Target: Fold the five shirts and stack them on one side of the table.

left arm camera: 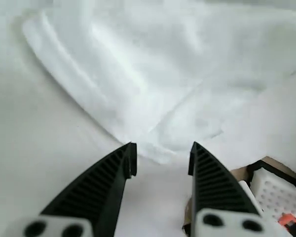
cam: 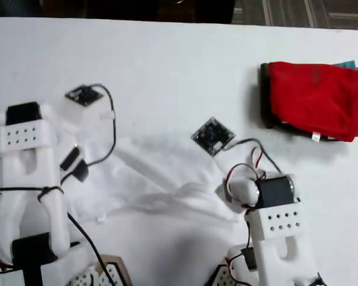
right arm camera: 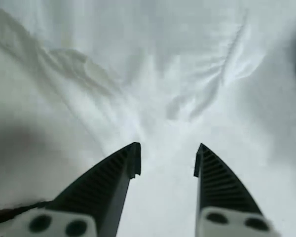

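A crumpled white shirt [cam: 161, 179] lies spread on the white table [cam: 167, 65] between the two arms. My left gripper [left arm camera: 162, 160] is open, its black fingers [cam: 76, 165] just short of the shirt's [left arm camera: 153, 89] near edge at the shirt's left end. My right gripper [right arm camera: 166, 160] is open too, low over the wrinkled fabric [right arm camera: 153, 89] at the shirt's right end, with nothing between its fingers. At the table's far right sits a stack of folded shirts with a red shirt [cam: 316, 98] on top, a black one [cam: 266, 95] under it and a teal edge [cam: 351, 64] showing.
The left arm's base and a piece of cardboard [left arm camera: 266, 165] stand close behind the left gripper, at the table's front edge [cam: 110, 268]. Cables [cam: 101, 137] trail from both wrists over the shirt. The far half of the table is bare white surface except for the folded stack.
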{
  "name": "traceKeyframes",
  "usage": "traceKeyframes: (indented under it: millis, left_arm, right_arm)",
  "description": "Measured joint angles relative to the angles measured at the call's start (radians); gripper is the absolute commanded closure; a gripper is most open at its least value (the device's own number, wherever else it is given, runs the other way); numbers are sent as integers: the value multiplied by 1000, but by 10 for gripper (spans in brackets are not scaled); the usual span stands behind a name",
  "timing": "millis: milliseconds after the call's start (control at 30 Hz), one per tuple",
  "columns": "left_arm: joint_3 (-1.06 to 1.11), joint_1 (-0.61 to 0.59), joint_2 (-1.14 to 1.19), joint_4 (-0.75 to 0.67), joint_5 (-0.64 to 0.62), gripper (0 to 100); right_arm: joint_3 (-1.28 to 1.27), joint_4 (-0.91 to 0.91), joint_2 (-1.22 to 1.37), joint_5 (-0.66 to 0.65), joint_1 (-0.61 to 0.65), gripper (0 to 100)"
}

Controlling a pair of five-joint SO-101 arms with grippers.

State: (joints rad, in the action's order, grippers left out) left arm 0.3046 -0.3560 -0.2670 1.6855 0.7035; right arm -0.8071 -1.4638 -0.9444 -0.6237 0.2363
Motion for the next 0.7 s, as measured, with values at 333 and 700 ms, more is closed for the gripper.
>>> traceKeyframes:
  millis: [333,700]
  left_arm:
    - [-18,64,149,-192,-121,974]
    - [-261,21,637,-230,-155,974]
  right_arm:
    - [77,318,275,109,0,958]
    - [400,370,997,157,84,962]
